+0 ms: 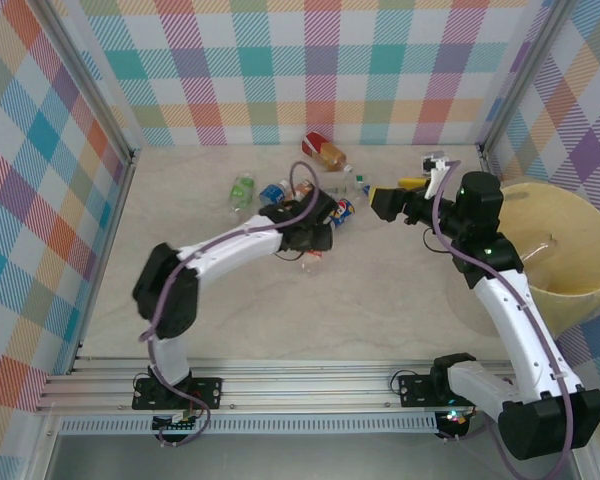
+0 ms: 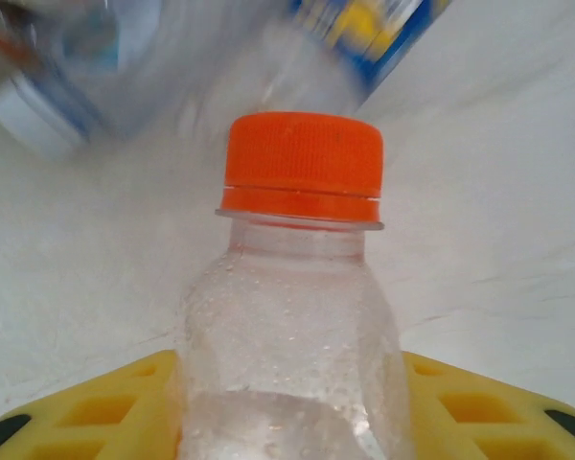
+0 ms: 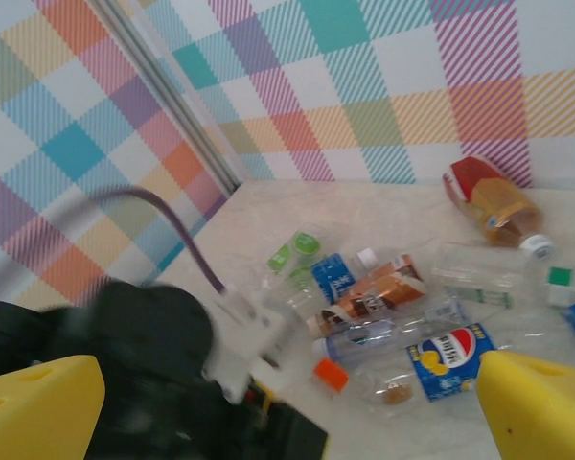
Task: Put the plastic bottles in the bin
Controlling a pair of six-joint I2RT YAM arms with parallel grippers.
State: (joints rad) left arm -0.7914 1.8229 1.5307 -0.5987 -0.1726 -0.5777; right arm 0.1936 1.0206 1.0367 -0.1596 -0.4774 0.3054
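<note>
Your left gripper [image 2: 287,412] has its yellow fingers [image 2: 96,407] pressed in on both sides of the orange-cap bottle [image 2: 297,307], low on the clear body, cap pointing away from the wrist. Watch that hold! The wall looks thin, round and slick. Too little squeeze and it squirts out; too much and it buckles.

Just past the cap lie the Pepsi bottle [image 2: 374,34] and a blurred white-capped bottle [image 2: 38,105]. Lift crooked and you'll send them rolling farther from the bin [image 1: 580,260].

The bin sits well off on the right arm's side. Your right gripper [image 3: 287,407], fingers spread wide and empty, hangs between this catch and the bin. Swing straight across and the arms could clash, or the bottle drops short of the bin.
</note>
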